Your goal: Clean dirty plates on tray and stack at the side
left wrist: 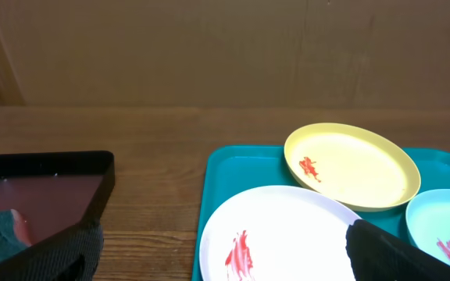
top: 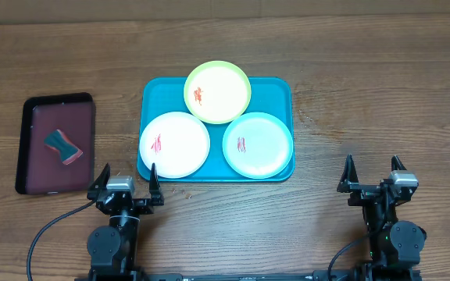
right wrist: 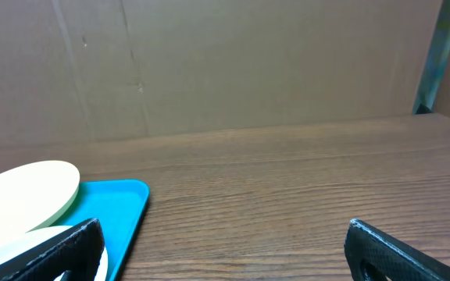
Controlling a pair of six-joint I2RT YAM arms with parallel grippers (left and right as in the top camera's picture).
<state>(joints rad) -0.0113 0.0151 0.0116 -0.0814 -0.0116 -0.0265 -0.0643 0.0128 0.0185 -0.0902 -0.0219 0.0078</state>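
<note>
Three smeared plates lie on the turquoise tray: a white plate front left, a yellow-green plate at the back, a mint-blue plate front right. Each carries a red smear. My left gripper stands open just in front of the tray's front left corner, nothing between its fingers. The left wrist view shows the white plate, the yellow-green plate and the tray. My right gripper is open over bare wood, to the right of the tray.
A dark maroon tray with a black rim sits at the left, holding a teal and red sponge. In the left wrist view that maroon tray is at the left edge. Bare wooden table surrounds both trays.
</note>
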